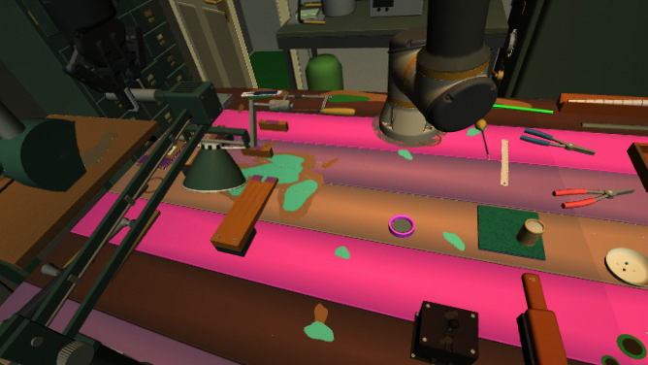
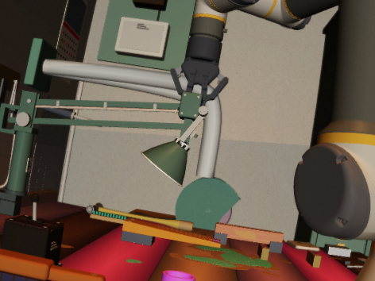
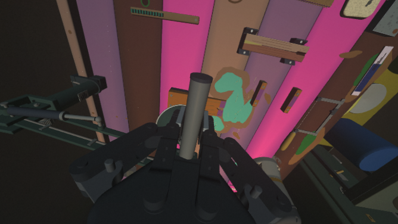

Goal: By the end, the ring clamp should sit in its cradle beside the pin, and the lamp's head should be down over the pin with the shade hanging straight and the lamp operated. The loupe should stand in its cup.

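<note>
The lamp's grey handle (image 3: 193, 116) sticks out of the green head block (image 1: 191, 99) (image 2: 191, 105) at the end of the lamp arm. My gripper (image 2: 198, 92) (image 3: 190, 131) (image 1: 127, 94) is closed on that handle, its fingers on either side of it. The head is high above the bench. The dark green shade (image 1: 213, 170) (image 2: 167, 158) hangs below the head, tilted to one side. The bench pin (image 1: 242, 213) lies on the bench beside the shade. The loupe (image 1: 530, 232) lies on a green mat (image 1: 509, 232). The pink-rimmed cup (image 1: 401, 225) stands empty to its left.
A black box (image 1: 445, 332) sits at the near edge. Two pliers (image 1: 591, 196) (image 1: 558, 141), a ruler (image 1: 504, 162) and a white dish (image 1: 626, 266) lie to the right. The robot's base (image 1: 412, 121) stands at the far side. The lamp's long arm (image 1: 121, 213) crosses the left.
</note>
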You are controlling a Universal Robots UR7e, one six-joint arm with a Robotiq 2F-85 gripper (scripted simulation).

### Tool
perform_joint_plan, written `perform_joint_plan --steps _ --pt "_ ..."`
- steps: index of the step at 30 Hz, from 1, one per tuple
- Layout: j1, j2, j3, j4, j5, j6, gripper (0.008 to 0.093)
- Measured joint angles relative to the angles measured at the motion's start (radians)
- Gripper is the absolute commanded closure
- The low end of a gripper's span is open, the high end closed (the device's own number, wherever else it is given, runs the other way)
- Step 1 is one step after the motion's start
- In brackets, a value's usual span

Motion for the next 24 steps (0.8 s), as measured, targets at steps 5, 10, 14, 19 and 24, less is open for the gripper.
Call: perform_joint_plan --steps 5,10,14,19,24 --pt "-0.001 0.000 0.012 -0.013 0.000 -0.001 0.0934" --pt "-0.002 0.001 0.025 -0.025 0.000 -0.002 0.0934" --pt "-0.002 0.002 0.034 -0.036 0.000 -0.002 0.0934" --pt "-0.003 0.003 0.046 -0.048 0.000 -0.003 0.0934" --pt "-0.004 0.004 0.057 -0.061 0.000 -0.004 0.0934"
